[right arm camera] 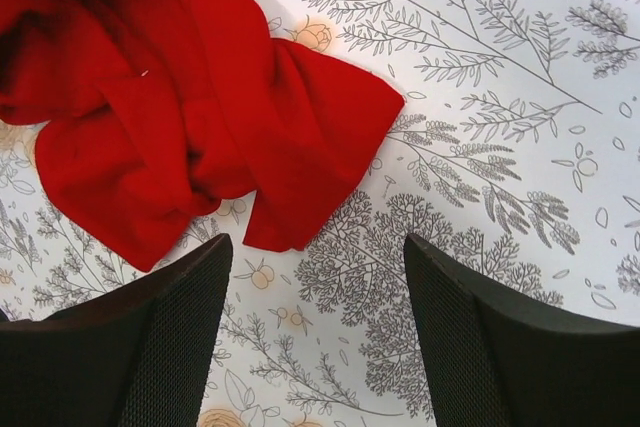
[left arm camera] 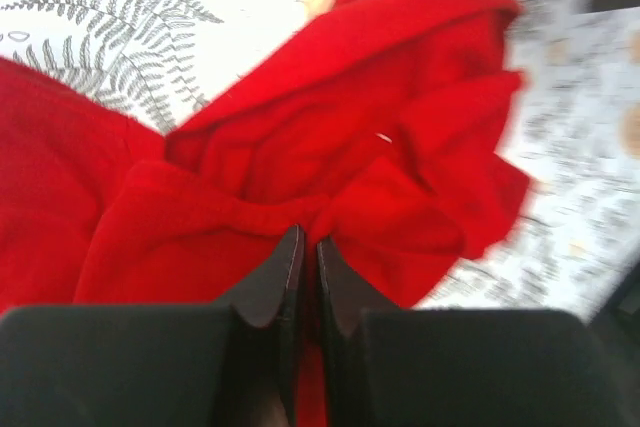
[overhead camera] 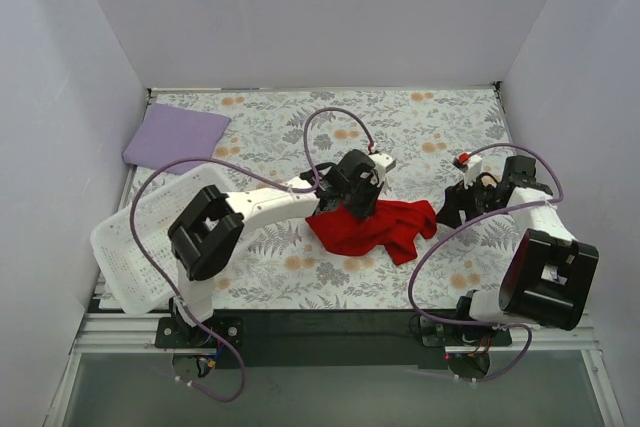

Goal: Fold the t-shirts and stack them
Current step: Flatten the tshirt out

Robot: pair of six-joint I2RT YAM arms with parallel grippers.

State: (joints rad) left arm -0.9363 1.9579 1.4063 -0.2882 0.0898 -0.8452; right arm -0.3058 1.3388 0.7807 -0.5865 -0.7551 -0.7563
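Left arm [overhead camera: 262,205]: reaches from its base at the near left across towards mid-table, wrist bent down. Left gripper [overhead camera: 349,209] tip-down at the middle of the red t-shirt [overhead camera: 377,230], by its far edge. In the left wrist view the fingers [left arm camera: 284,277] are pressed together, with red cloth gathered into a knot at their tips. It looks pinched, though that view is motion-blurred.

Right arm [overhead camera: 545,267]: elbow folded high at the near right, forearm angled in towards centre. Right gripper [overhead camera: 452,213] sits just beside the shirt's right end. Its fingers [right arm camera: 170,347] are spread wide over bare tablecloth [right arm camera: 480,147], nothing between them, and the red cloth stops just short of the gap.

Edges and room: grey walls enclose left, far and right. White basket [overhead camera: 135,247] lies tilted at the near left corner. Open tablecloth lies beyond the red heap towards the far wall and between the heap and the near edge.

Red t-shirt: crumpled heap near table centre, long axis roughly left to right, sagging towards the near right. Lavender t-shirt [overhead camera: 175,137]: lies flat in the far left corner, well apart, long side roughly along the far edge.
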